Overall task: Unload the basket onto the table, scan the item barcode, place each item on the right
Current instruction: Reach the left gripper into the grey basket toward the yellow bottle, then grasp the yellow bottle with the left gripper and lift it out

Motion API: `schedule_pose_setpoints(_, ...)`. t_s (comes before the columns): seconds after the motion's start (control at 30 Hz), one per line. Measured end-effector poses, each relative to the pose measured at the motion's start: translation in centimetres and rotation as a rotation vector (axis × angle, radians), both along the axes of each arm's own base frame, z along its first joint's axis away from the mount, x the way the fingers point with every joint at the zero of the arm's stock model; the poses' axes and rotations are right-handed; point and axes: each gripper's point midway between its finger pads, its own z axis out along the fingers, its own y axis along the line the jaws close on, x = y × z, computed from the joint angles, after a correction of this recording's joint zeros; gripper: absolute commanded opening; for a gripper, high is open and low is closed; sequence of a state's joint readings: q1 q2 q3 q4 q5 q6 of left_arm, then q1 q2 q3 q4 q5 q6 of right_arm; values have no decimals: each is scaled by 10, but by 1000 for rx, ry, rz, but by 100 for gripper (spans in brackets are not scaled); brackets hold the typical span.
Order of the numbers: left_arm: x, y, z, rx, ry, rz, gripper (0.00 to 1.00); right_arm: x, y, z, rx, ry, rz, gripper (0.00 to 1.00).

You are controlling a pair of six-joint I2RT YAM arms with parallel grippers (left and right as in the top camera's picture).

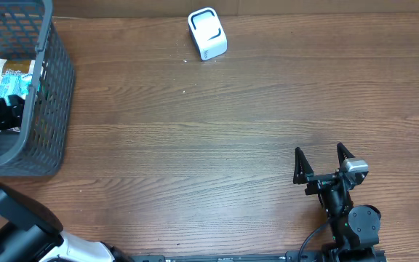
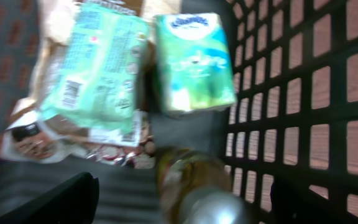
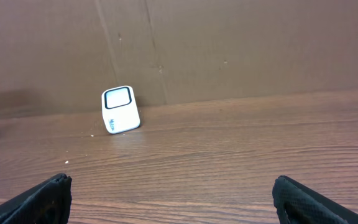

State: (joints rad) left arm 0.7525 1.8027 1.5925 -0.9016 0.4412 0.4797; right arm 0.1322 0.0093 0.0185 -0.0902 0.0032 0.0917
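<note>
Two end effectors stand spread, empty: left end effector [image 2: 176,205] down in the basket [image 1: 49,109] at 9 o'clock, right end effector [image 1: 318,149] at 3. Your items lie in that basket; tissue pack [image 2: 194,62] looks light and squashy, so pinch its narrow sides gently. The scanner [image 1: 207,33] waits at 12 on the bench [image 1: 195,145].

Nothing legible; the blue logo on the tissue pack [image 2: 194,62] is blurred

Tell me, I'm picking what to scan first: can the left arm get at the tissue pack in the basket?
Probably yes: its open fingers hang inside the basket, and the tissue pack lies uncovered.
</note>
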Motion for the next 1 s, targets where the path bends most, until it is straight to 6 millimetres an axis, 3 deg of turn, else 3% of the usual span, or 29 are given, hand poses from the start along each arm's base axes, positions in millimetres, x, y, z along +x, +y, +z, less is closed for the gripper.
schedule_pose_setpoints(0.2, 8, -13, -21, -13, 56, -46, 86, 0, 0, 0, 0, 0, 0, 100)
schedule_pose_setpoints(0.47, 7, -10, -51, -28, 135, -36, 77, 0, 0, 0, 0, 0, 0, 100)
schedule_pose_setpoints(0.57, 7, -9, -52, -25, 133, -36, 74, 0, 0, 0, 0, 0, 0, 100)
schedule_pose_setpoints(0.63, 8, -8, -51, -26, 131, -28, 57, 0, 0, 0, 0, 0, 0, 100)
schedule_pose_setpoints(0.7, 9, -7, -51, -30, 129, -17, 48, 0, 0, 0, 0, -1, 0, 100)
schedule_pose_setpoints(0.87, 9, -6, -50, -29, 128, -10, 41, 0, 0, 0, 0, 0, 0, 100)
schedule_pose_setpoints(1.0, 9, -5, -47, -36, 133, 15, 30, 0, 0, 0, 0, 0, 0, 100)
